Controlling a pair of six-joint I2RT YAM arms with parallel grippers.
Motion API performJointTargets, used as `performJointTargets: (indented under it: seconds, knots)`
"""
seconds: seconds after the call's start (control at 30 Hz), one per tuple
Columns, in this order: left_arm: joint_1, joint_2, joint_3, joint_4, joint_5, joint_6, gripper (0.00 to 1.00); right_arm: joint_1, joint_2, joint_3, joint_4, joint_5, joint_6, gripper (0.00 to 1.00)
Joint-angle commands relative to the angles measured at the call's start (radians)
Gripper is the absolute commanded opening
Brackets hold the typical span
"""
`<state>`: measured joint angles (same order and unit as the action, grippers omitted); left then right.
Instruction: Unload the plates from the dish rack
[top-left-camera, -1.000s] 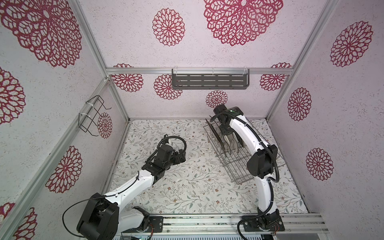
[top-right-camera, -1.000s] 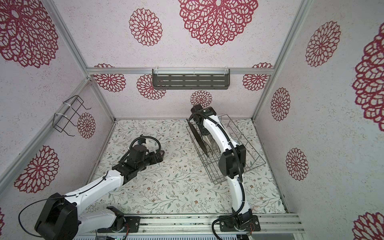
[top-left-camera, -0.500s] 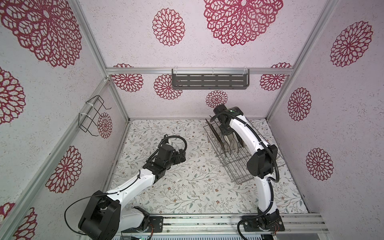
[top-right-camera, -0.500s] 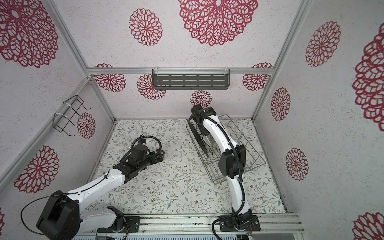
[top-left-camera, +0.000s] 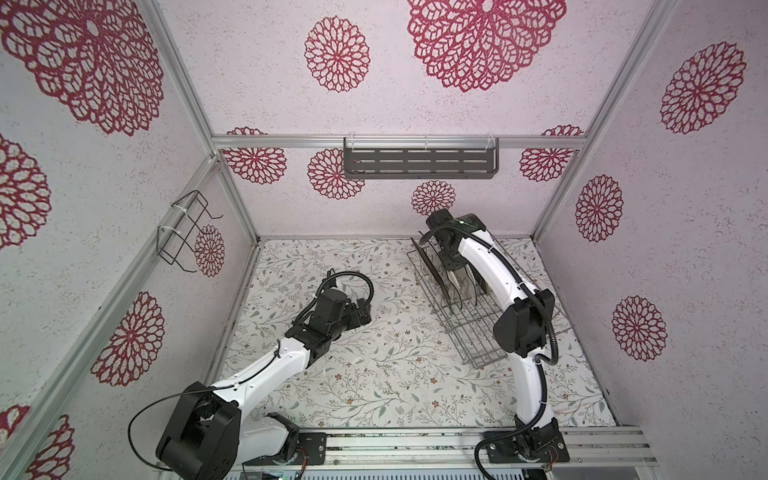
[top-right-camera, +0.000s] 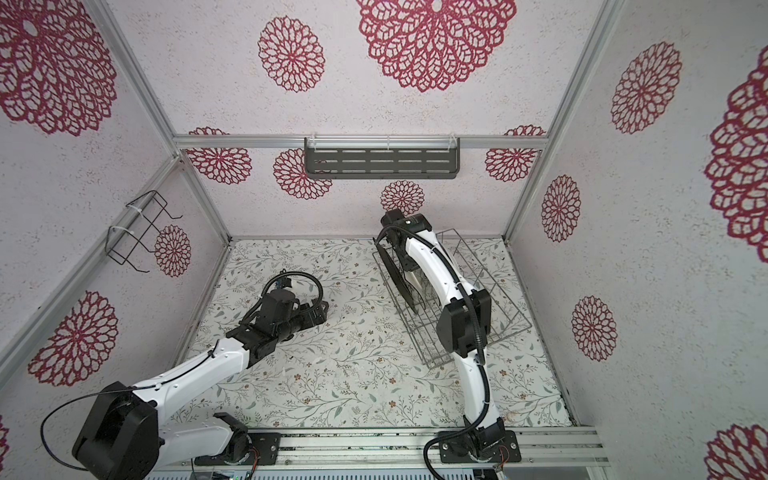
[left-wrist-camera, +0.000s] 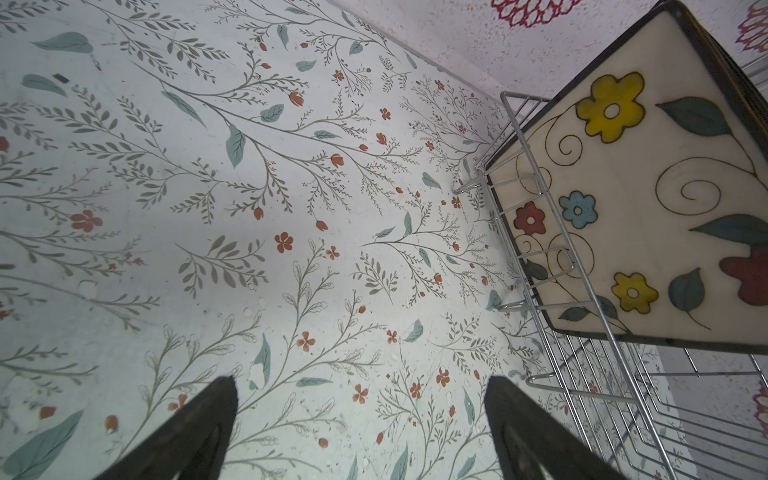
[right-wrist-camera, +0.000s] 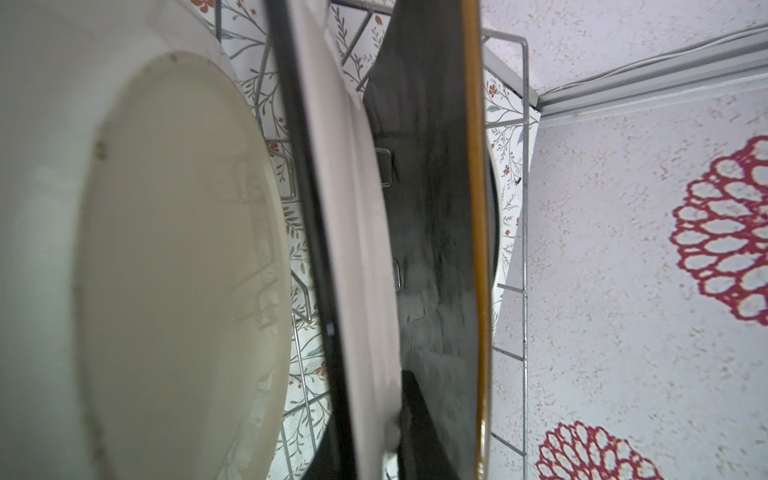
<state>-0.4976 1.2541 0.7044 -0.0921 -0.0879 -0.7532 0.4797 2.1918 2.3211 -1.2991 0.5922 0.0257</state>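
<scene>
Plates (top-left-camera: 459, 281) stand on edge, packed side by side across the far end of the large rectangular silver wire dish rack (top-left-camera: 473, 332), held between its upright tines. The rack itself sits on the pale tabletop (top-left-camera: 374, 374) printed with leafy sprigs.

My left wrist camera shows the one just inside the rack's left side wires. It is a cream square plate (left-wrist-camera: 648, 199) with a thin dark border, painted with yellow, blue and red flowers, teal leaves and brown swirls.

My right wrist camera looks in among the others. I see a glossy black plate (right-wrist-camera: 436, 208) with an amber-lit edge. Next to it is a thin round white plate (right-wrist-camera: 349, 199) with a dark rim, and past that a white plate (right-wrist-camera: 174, 249) whose sunken middle reads cream. I cannot count them all from the top views, because the right arm (top-left-camera: 494, 274) covers part of the row.

My right gripper (right-wrist-camera: 376, 440) is down inside the rack's far end. Its dark fingers (right-wrist-camera: 419, 415) are pinched together on the edge of the round white plate, with the black plate just beside them. My left gripper (left-wrist-camera: 359, 386) hovers low off the rack's left side, near it but not touching. Its fingers (left-wrist-camera: 208, 419) are spread wide over bare tabletop.
</scene>
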Motion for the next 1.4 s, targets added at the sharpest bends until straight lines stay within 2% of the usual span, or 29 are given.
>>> performJointTargets:
  seconds: [0.0, 0.3, 0.9, 1.37]
  knots:
    - [-0.008, -0.025, 0.029, -0.001, -0.01, -0.001, 0.97, 0.013, -0.081, 0.025, 0.035, 0.121, -0.016, 0.0]
    - [-0.008, -0.031, 0.027, -0.004, -0.035, -0.011, 0.99, 0.028, -0.115, 0.009, 0.077, 0.167, -0.052, 0.0]
    - [-0.008, -0.042, 0.053, -0.024, -0.021, -0.01, 0.98, 0.039, -0.195, 0.01, 0.07, 0.167, -0.064, 0.0]
    - [-0.008, -0.051, 0.069, -0.041, -0.023, -0.018, 0.98, 0.09, -0.274, 0.014, 0.09, 0.197, -0.076, 0.0]
